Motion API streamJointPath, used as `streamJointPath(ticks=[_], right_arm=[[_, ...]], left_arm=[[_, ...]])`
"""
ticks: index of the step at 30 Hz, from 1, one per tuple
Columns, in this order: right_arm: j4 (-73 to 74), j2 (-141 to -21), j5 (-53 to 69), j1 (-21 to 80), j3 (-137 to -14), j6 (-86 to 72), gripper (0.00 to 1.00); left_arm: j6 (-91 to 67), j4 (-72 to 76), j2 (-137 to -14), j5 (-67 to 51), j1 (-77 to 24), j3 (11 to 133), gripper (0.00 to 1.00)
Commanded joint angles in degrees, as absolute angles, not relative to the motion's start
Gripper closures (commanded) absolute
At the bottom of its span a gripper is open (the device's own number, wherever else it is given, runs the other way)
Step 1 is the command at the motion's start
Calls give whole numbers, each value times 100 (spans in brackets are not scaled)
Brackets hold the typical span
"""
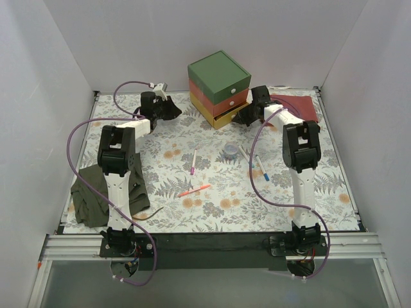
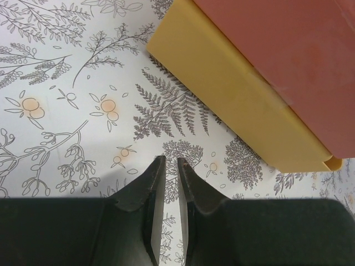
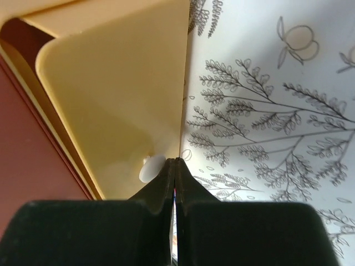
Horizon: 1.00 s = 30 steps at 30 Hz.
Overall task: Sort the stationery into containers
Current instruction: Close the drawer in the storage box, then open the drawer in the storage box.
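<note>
Drawer-opening step, I'd say. The right gripper, fingers pressed together, sits just beside the yellow drawer's knob. The left gripper is slightly apart and empty. Pens lie mid-counter, unsorted. The next move probably needs that knob pinched or hooked.

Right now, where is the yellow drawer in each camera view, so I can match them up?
Top external: yellow drawer centre-top, lowest layer of the stack.
Left wrist: yellow drawer fills the upper right.
Right wrist: yellow drawer upper left, white knob low.
Shared landmark: salmon-red drawer touching it in all three.
</note>
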<state>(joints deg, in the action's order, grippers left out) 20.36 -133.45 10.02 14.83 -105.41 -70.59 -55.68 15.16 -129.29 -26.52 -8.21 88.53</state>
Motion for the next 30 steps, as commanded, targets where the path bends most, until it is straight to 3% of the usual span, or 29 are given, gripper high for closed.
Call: streamJointPath(ticks=[1,9,14,16,17,20,23,27,30], right_arm=[[1732,-13517,1178,1503,-10942,-7268,99],[1389,-13676,1327,1582,-11312,-7233,99],[1397,-13115,1494,1556,-10338,-6673,99],[1310,-12572,1826,1442,-9715,-5868,75],[1214,-12377,1985,1389,-9103,-5567,57],[941,-11744,2425,1134,-8204,-4442,38],[275,-11216,2584,1028,-7902,-2672,32],[-1736,-10644,2619,1186,-6763,-821,31],[-3310,-10634,2698,1248,-6373,-29,37]], left_arm=[[-5353,1424,-12340,-2716,-914,8737,85],[-5317,1415,-12296,-2681,-967,8596,85],[-5344,1389,-12296,-2663,-993,8657,85],[-5361,1371,-12244,-2646,-984,8675,81],[-5370,1336,-12226,-2637,-984,8675,78],[-5449,1275,-12155,-2619,-984,8640,65],[-5493,1301,-12077,-2584,-984,8447,57],[-5572,1336,-12102,-2417,-976,8209,49],[-5669,1423,-12190,-2452,-976,8148,42]])
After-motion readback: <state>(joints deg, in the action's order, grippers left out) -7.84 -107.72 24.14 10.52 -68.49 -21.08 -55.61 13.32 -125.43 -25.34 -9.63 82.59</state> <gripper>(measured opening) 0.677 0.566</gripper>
